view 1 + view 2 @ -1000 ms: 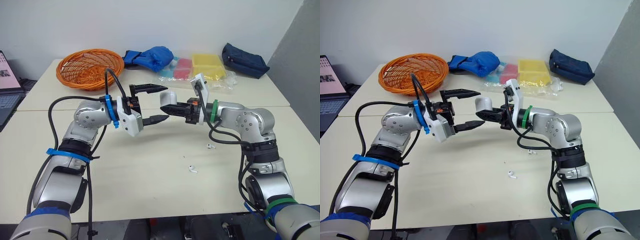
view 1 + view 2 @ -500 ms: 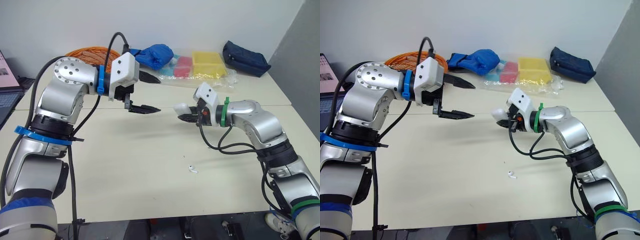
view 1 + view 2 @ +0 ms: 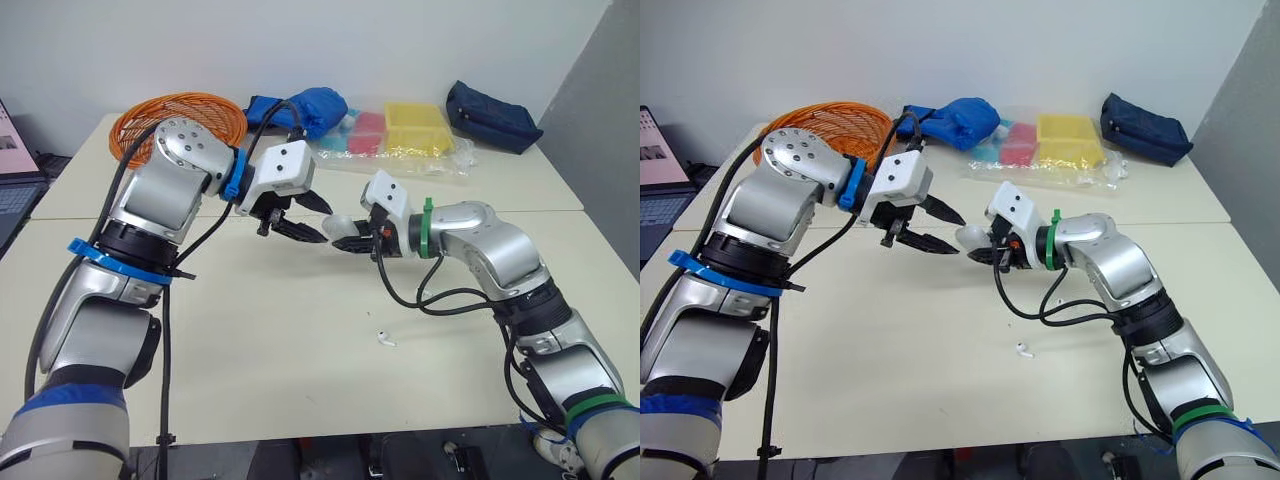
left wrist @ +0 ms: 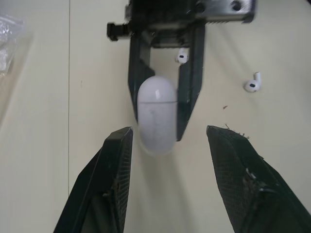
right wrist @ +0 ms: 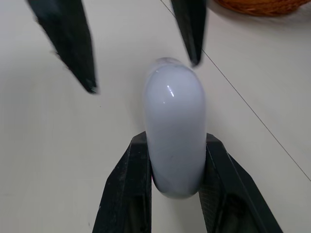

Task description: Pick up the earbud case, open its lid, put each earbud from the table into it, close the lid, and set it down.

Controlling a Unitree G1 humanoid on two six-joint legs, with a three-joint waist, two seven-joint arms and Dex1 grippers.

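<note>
Nearest on the table [image 3: 250, 370], one earbud [image 3: 386, 339] lies loose on the bare top; the left wrist view shows a second earbud [image 4: 181, 57] lying a little apart from it.

Above and beyond them, the right hand [image 3: 347, 243] is clamped on the earbud case [image 4: 156, 114], holding it clear of the table by one end, so that most of its rounded body juts out toward the left hand [image 3: 312, 220]. The seam reads as closed, so the lid is not yet opened. The left hand is about half open and empty, its two fingers flanking the free end of the case without touching it.

The danger lies in that grip. The case is smooth and rounded and pinched only near one end, so a push on the lid from the left hand could make it swivel or squirt out between the fingers and fall. An off-centre closing could also knock black fingers together.

Farther back sit an orange basket [image 3: 180, 115], a blue pouch [image 3: 305, 108], a yellow box [image 3: 415, 128] in clear wrapping and a dark bag [image 3: 490, 118].
</note>
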